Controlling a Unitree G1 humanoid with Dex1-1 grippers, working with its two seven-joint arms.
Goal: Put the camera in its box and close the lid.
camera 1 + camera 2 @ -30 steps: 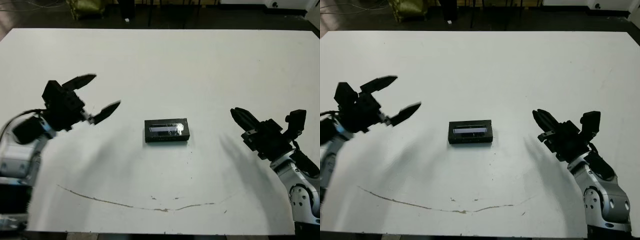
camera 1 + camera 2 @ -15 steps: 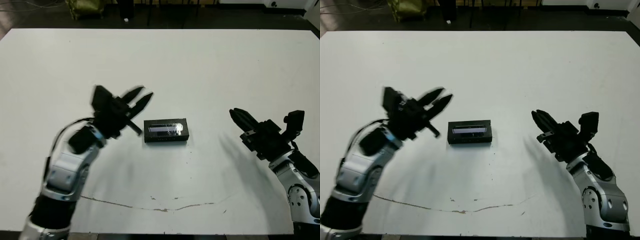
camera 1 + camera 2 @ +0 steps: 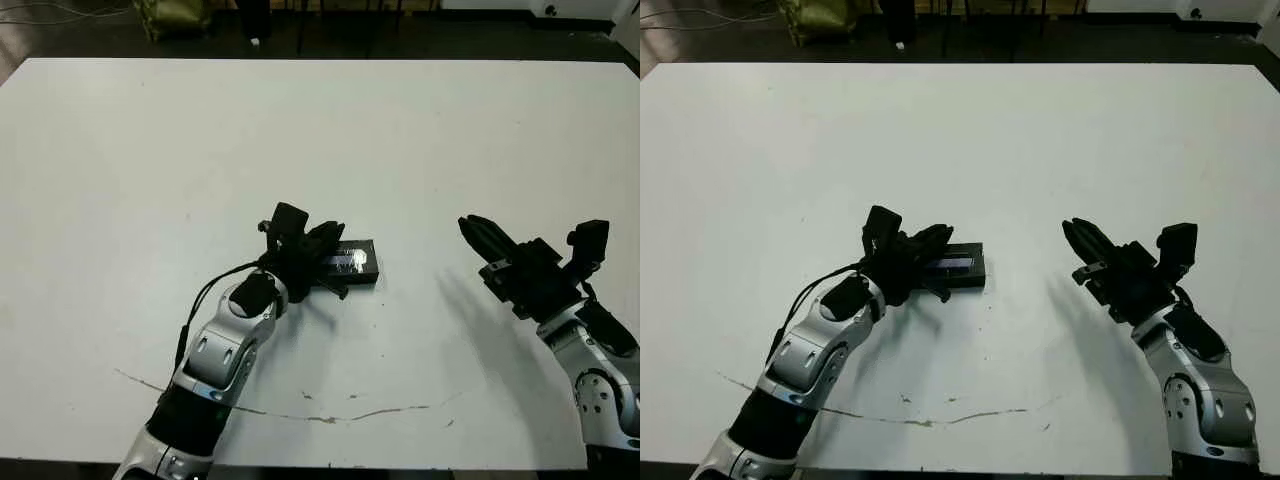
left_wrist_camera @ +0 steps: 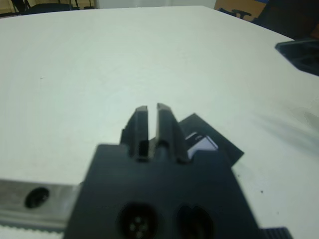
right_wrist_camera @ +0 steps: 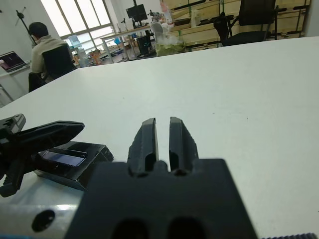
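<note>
A black case lies near the table's middle. Its lid [image 3: 357,260], with a glossy grey strip, rests on the box [image 3: 363,278], of which only a dark side wall shows. The camera is hidden. My left gripper [image 3: 331,238] is shut, its fingers [image 4: 152,117] over the case's left end and covering that half; I cannot tell whether they touch it. My right gripper [image 3: 471,227] is shut and hovers to the case's right, well apart from it. In the right wrist view the case [image 5: 75,162] lies to the left of the fingers, with the left gripper [image 5: 72,128] on it.
A thin brown scratch line [image 3: 300,405] runs across the table near its front edge. Dark floor and chair legs lie beyond the far edge. A seated person [image 5: 47,50] and desks show far behind in the right wrist view.
My left arm has swung in from the far left to the case and its fingers have gone from open to shut. The right arm and the case have stayed put.
</note>
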